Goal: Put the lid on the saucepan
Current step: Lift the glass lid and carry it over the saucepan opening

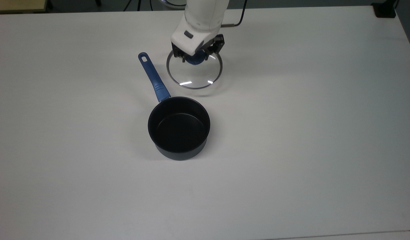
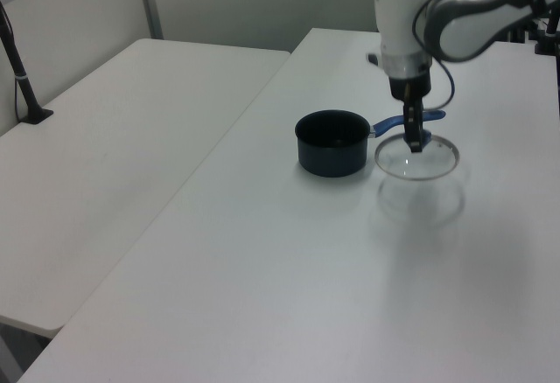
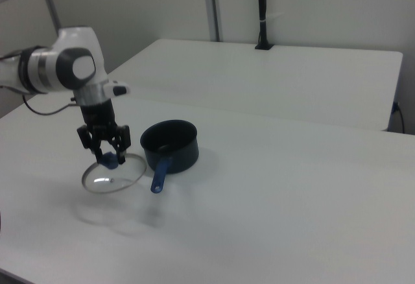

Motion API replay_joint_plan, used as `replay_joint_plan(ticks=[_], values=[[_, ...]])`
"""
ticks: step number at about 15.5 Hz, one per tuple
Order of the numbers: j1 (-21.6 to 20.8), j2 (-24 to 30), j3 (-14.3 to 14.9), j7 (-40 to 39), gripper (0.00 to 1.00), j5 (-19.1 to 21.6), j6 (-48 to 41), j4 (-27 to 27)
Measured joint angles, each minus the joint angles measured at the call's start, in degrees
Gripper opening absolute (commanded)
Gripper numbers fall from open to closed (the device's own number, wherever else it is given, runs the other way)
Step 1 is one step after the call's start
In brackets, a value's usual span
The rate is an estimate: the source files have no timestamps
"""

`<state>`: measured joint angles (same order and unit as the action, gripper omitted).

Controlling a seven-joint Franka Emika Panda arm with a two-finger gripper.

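Nearest in the top view: saucepan [image 1: 179, 128] sitting open on the white table [image 1: 291, 133], black inside, dark outside, long blue handle [image 1: 153, 77] with a hole at its end angled away. Beyond it: lid [image 1: 194, 70], clear glass, thin metal rim, blue knob [image 1: 194, 59], held level above the table, shadow beneath. Gripper [image 1: 197, 55] clamped on the knob.

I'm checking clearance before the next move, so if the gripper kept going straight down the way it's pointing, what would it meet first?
The gripper points down, shut on the lid, held above the table. Going straight down, the lid would likely meet bare table first; the saucepan sits off to the side.
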<state>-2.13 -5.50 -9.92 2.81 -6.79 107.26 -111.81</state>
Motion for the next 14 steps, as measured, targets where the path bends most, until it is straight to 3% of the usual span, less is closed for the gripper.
replay_joint_plan(ticks=[8, 14], values=[[3.2, -2.0, 2.2, 0.9, 0.59, 3.6, -7.2, 15.7], [4.0, -15.3, 3.4, 10.3, 0.57, 3.8, -7.8, 30.0]])
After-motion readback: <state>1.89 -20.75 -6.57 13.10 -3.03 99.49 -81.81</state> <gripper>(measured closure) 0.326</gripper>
